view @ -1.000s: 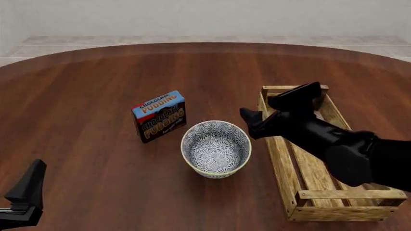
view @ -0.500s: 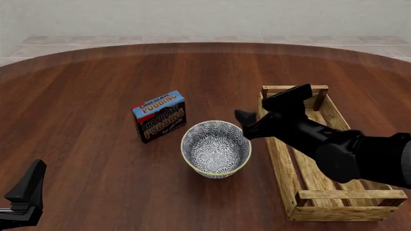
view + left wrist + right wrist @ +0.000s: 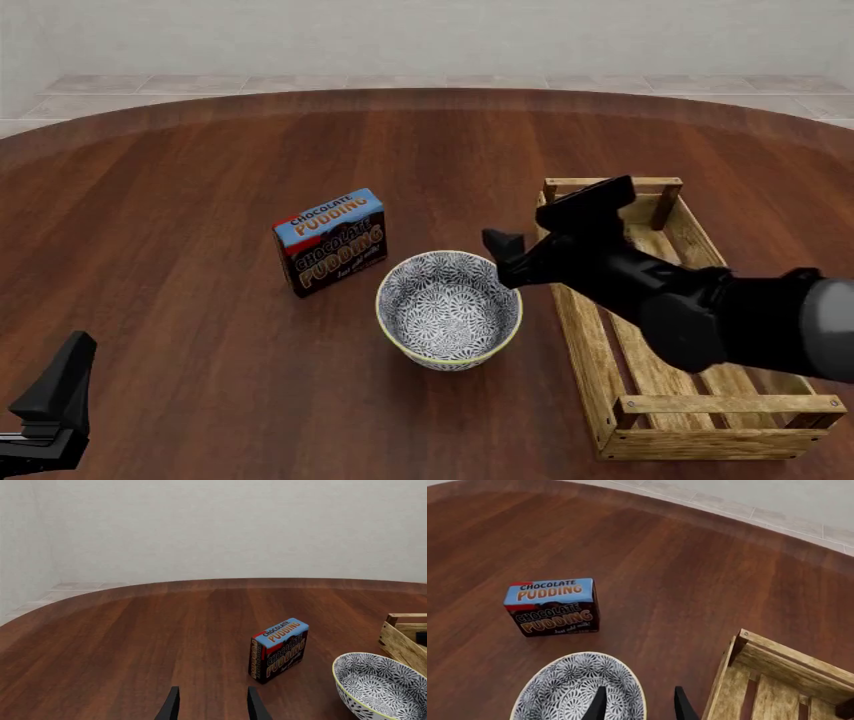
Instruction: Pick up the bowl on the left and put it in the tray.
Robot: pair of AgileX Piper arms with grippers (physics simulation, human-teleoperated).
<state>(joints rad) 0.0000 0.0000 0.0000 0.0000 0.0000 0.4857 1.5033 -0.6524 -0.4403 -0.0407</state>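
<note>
One bowl [image 3: 449, 309], one tray [image 3: 663, 330], one pudding box [image 3: 331, 240] on the table [image 3: 200, 200]. My right gripper [image 3: 527, 235] hangs spread, empty; my left gripper [image 3: 212, 709] is parted too.

Front view: fixed, high, behind the arms, looking forward and down over the whole counter [image 3: 200, 200]. Left wrist view: low, near the counter's surface, facing the far wall. Right wrist view: close and steep — slanting down. Shared by all three — pudding box [image 3: 331, 241], bowl [image 3: 449, 308], tray [image 3: 667, 330].
</note>
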